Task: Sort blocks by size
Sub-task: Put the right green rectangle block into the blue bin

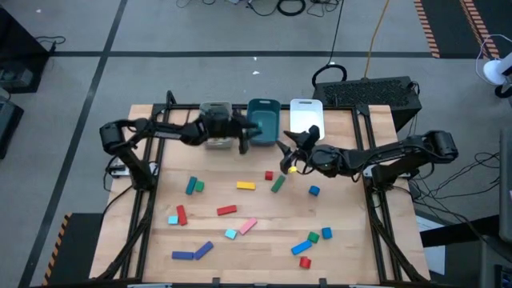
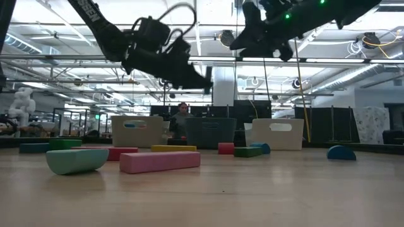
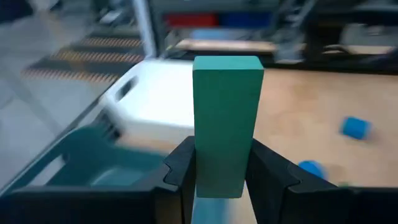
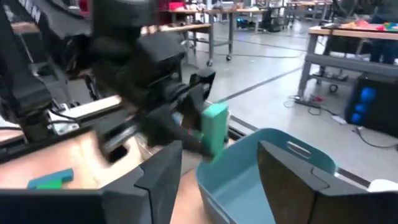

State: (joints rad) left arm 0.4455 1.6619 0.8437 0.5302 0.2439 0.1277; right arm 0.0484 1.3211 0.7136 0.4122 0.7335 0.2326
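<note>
My left gripper [image 1: 245, 138] hangs above the near left corner of the teal tray [image 1: 264, 120], shut on a green bar block [image 3: 227, 118], which also shows in the right wrist view as the green bar [image 4: 214, 127]. My right gripper [image 1: 288, 156] hangs just to its right, in front of the white tray [image 1: 306, 116], open with nothing between its fingers [image 4: 158, 177]. Several blocks lie flat on the table, among them a red bar [image 1: 227, 210], a yellow bar [image 1: 246, 186] and a pink bar [image 2: 159, 161]. My left gripper pinches the green bar's lower end [image 3: 219, 177] between its two fingers [image 3: 180, 168], one on each long side. The fingers come nearly level from the table's left and lie across the bar. The bar stands up out of the hold, lifted clear above the teal tray's rim.
The grey tray [image 1: 214, 120], teal tray and white tray stand in a row at the table's far edge. A small yellow piece [image 1: 294, 168] shows under my right gripper. Blue blocks [image 1: 314, 190] lie to the right, and more blocks are scattered toward the near edge.
</note>
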